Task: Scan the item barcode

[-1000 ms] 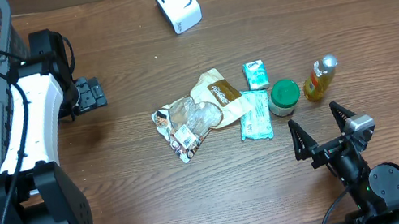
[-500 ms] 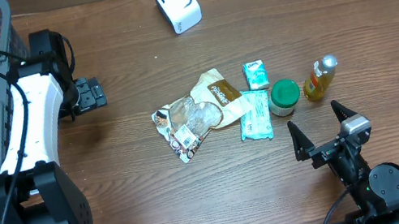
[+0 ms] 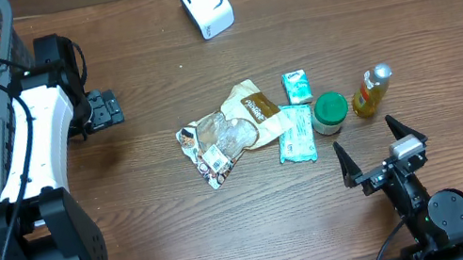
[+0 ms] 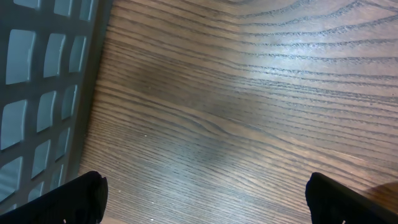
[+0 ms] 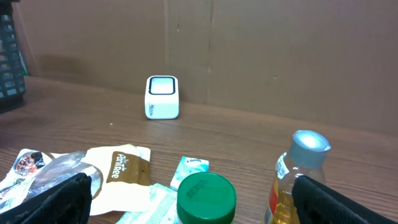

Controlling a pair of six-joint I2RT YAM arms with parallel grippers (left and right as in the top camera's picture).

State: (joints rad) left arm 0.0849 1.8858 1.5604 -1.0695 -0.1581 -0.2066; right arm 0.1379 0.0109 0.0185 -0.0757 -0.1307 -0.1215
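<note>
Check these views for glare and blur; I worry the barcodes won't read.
Overhead: evenly lit and sharp, the snack bags slightly shiny. Left wrist: a pale glare on the table, a soft shadow band across mid-frame. Right wrist: dim, the green lid fairly sharp, right end effector fingers blurred.

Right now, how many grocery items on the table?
6, clustered mid-table: clear snack bag, tan pouch overlapping it, teal packet beside that, small teal carton behind, green-lidded jar, then yellow bottle. More could hide under the pouches.
</note>
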